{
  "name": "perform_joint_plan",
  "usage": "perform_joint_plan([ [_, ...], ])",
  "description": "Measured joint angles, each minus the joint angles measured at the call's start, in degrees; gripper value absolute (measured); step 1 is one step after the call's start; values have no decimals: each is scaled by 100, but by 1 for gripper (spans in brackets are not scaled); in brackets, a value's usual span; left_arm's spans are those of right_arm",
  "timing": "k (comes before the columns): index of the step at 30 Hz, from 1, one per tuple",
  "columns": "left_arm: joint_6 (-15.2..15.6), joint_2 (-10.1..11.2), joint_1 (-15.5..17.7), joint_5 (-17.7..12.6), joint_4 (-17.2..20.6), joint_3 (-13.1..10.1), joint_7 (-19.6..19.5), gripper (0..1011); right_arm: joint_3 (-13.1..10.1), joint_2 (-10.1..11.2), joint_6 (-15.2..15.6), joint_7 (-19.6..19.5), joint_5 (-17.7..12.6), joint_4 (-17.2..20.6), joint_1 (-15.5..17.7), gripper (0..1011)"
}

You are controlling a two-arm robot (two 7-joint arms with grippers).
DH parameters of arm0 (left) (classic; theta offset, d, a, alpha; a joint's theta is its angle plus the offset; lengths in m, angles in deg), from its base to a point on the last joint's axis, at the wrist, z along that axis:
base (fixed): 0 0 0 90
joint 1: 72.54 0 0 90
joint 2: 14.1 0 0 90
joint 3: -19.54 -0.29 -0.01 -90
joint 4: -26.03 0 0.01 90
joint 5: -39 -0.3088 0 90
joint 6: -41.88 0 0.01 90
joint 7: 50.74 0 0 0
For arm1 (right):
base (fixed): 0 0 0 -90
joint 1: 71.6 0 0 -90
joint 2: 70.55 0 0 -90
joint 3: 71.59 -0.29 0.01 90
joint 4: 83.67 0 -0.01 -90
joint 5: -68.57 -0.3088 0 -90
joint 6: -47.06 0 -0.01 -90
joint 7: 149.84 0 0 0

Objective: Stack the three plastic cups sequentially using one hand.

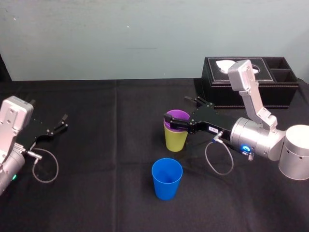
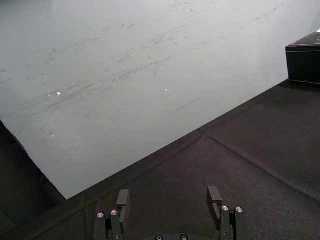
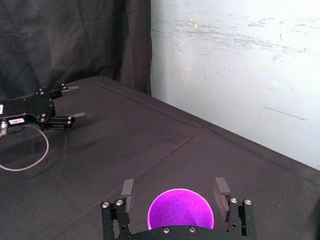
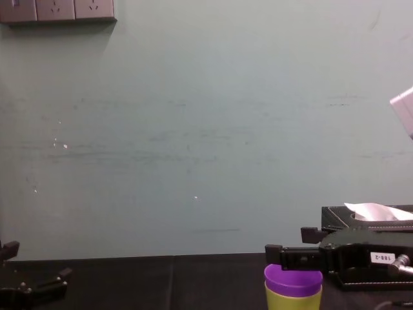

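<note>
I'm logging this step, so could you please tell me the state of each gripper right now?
Left gripper: open, holding nothing.
Right gripper: open, fingers straddling the purple cup nested in the lime-green cup.

Purple cup (image 1: 177,116) vivid violet, lime-green cup (image 1: 175,138) yellowish green, blue cup (image 1: 167,180) bright mid-blue; all three plain. Tablecloth (image 1: 106,193) flat black. Wall (image 1: 120,38) pale grey-green, faintly scuffed. Tissue box (image 1: 251,92) black, pale stitching along edges (tissue (image 1: 225,65) white). Right gripper (image 1: 176,108) black, small white label (image 1: 213,129); left gripper (image 1: 64,122) black too. Arm housings (image 1: 258,135) silver-grey.
</note>
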Motion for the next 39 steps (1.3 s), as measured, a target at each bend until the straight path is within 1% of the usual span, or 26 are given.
perform_joint_plan([
  [1, 0, 0, 0, 0, 0, 0, 0, 1011, 0, 0, 1, -1, 1, 1, 0, 1003],
  [14, 0, 0, 0, 0, 0, 0, 0, 1012, 0, 0, 2, -9, 7, 8, 0, 1002],
  [18, 0, 0, 0, 0, 0, 0, 0, 1011, -71, 94, -26, -34, -38, 213, 123, 1003],
  [21, 0, 0, 0, 0, 0, 0, 0, 1011, -149, 220, -28, -18, -136, 428, 249, 1003],
  [24, 0, 0, 0, 0, 0, 0, 0, 1011, -277, 443, -82, 87, -305, 720, 466, 1003],
  [26, 0, 0, 0, 0, 0, 0, 0, 1011, -323, 539, -100, 141, -380, 824, 560, 1003],
  [27, 0, 0, 0, 0, 0, 0, 0, 1011, -366, 647, -133, 210, -460, 924, 662, 1003],
  [29, 0, 0, 0, 0, 0, 0, 0, 1011, -404, 768, -171, 290, -531, 1017, 768, 1003],
  [30, 0, 0, 0, 0, 0, 0, 0, 1011, -437, 879, -217, 371, -609, 1083, 868, 1003],
  [35, 0, 0, 0, 0, 0, 0, 0, 1011, -489, 1172, -377, 643, -803, 1172, 1120, 1003],
  [36, 0, 0, 0, 0, 0, 0, 0, 1011, -489, 1258, -457, 732, -844, 1184, 1197, 1003],
  [39, 0, 0, 0, 0, 0, 0, 0, 1011, -480, 1368, -582, 853, -876, 1192, 1295, 1003],
])
